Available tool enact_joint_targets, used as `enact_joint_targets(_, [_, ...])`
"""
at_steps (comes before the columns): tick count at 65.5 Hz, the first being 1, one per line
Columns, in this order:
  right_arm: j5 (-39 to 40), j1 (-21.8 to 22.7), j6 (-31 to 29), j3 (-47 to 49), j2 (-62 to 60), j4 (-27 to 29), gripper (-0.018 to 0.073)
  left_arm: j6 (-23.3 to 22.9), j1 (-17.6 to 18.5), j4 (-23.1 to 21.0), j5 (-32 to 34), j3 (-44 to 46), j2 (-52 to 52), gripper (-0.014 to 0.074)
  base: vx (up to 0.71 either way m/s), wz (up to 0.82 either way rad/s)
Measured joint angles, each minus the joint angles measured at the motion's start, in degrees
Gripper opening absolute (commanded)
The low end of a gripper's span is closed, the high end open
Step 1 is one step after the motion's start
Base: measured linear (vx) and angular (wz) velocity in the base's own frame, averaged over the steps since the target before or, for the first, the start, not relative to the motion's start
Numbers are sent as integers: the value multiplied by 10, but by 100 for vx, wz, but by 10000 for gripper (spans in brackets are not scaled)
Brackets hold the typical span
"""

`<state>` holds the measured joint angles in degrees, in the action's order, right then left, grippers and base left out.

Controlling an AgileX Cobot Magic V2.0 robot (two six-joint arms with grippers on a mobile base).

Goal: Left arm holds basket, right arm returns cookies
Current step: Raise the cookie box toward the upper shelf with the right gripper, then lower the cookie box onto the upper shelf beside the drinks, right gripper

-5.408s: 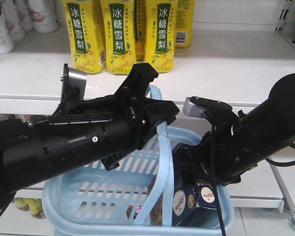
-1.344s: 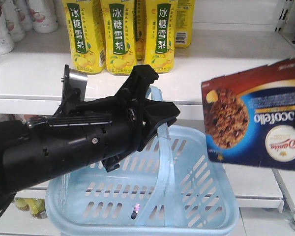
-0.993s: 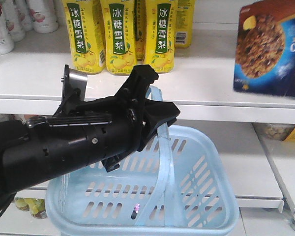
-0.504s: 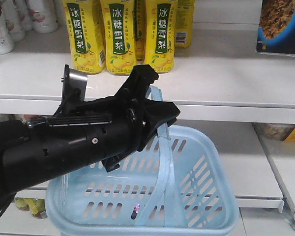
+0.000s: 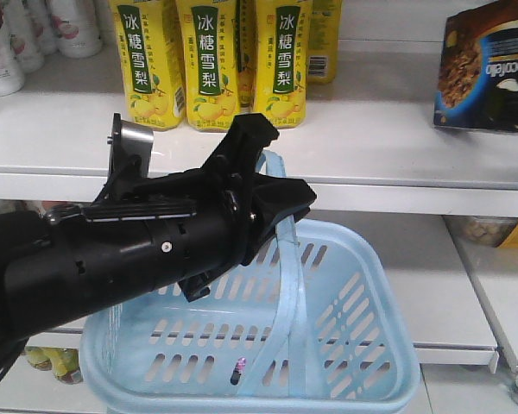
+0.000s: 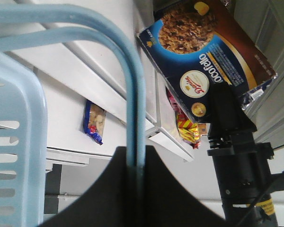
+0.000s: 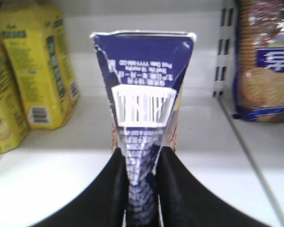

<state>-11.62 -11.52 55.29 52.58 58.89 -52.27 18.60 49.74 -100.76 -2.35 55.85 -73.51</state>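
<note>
Light blue plastic fills the bottom centre of the front view: the basket (image 5: 328, 345) hangs by its hoop handle (image 5: 287, 250), which the left hand (image 5: 272, 194) has clenched tight, so the holding half of the task is in place. The basket looks empty inside. Behind it, yellow drink cartons (image 5: 211, 60) stand in a row on the white shelf (image 5: 388, 147). At far right the cookies (image 5: 488, 73) are up at shelf level, over the shelf's right end and apparently not yet set down.

My reading is that the return step is in hand. The next move calls for carrying the box deeper over the shelf, lowering it to rest, then letting go.

The front view cuts off the right hand altogether. The right wrist view shows it: the right hand (image 7: 143, 189) pinches the box's crumpled barcode end (image 7: 143, 106), with another packet of biscuits (image 7: 267, 71) beyond a shelf divider. The left wrist view also shows the box's printed face (image 6: 203, 61) and the right arm (image 6: 239, 161) beneath it.
</note>
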Motion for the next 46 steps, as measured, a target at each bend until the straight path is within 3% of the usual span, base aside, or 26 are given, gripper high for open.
enact_joint_targets(14, [57,0,-5,-1,37,-12,-6,0,0,0,0,0,0,0,0,0])
enact_joint_targets(46, [57,0,-6,-1,87,-12,8,0,0,0,0,0,0,0,0,0])
